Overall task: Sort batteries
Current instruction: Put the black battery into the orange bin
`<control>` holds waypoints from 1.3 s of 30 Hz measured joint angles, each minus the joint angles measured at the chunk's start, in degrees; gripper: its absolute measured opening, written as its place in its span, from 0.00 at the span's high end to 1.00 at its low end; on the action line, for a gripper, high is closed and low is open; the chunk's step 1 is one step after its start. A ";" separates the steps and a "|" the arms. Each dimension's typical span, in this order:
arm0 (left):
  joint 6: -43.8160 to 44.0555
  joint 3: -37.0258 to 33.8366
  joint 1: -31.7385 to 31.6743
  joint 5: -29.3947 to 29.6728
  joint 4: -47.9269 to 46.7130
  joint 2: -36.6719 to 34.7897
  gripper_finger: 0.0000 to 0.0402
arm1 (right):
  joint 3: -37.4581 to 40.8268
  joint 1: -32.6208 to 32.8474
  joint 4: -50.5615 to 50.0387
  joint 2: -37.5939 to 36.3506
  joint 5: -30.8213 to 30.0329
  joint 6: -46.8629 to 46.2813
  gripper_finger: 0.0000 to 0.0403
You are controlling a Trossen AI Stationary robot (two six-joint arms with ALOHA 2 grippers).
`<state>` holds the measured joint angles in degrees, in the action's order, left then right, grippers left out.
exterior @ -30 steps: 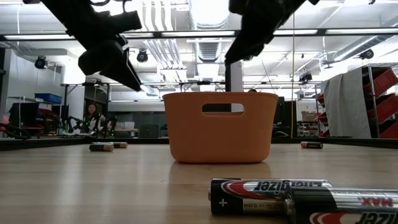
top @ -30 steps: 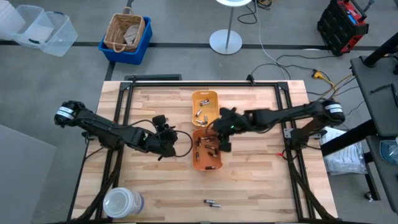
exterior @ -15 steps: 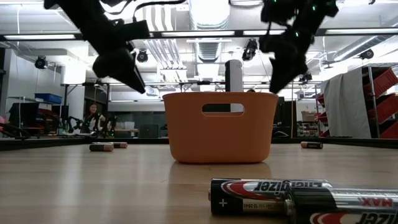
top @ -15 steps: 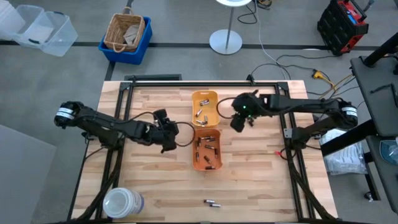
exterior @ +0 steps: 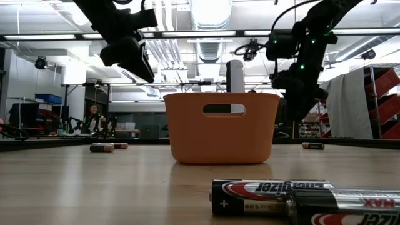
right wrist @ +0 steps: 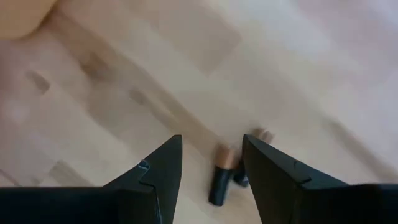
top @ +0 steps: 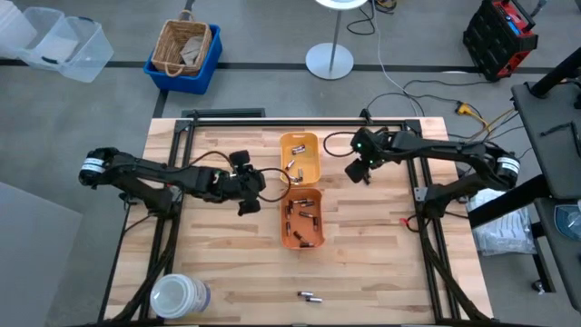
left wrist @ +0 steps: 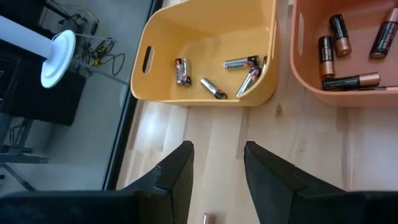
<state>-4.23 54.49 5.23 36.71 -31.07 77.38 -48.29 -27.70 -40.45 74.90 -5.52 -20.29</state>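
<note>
Both tools empty, fingers apart — left tool (top: 247,184) beside the yellow tray (top: 300,160), right tool (top: 359,171) over batteries (right wrist: 222,178) on the surface (top: 381,254).

- The wooden table (top: 227,272) is made of light planks, with a dark frame along its edges.
- A yellow tray (top: 300,156) sits on it, with an orange tray (top: 302,219) just beside it.
- Two batteries (top: 310,296) lie together near the front edge.
- A round white container (top: 178,297) stands at the front left corner.
</note>
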 joint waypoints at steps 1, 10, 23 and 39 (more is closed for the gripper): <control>0.06 -0.13 0.00 0.02 0.04 0.00 0.69 | 0.06 0.12 -0.02 0.63 0.44 -0.20 0.61; 0.21 -1.33 0.00 0.26 -0.44 -0.02 0.69 | 1.48 2.33 -1.55 4.78 2.51 -2.73 0.59; 0.46 -1.35 -0.02 0.28 -0.42 -0.02 0.69 | 3.04 2.98 0.32 6.72 1.87 -2.64 0.61; 0.46 -1.37 -0.04 0.28 -0.42 -0.02 0.69 | 3.36 3.38 2.41 9.70 1.18 -2.19 0.62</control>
<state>-3.77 53.12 5.19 36.99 -31.48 77.36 -44.93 -24.31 -38.04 84.60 -4.34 -22.48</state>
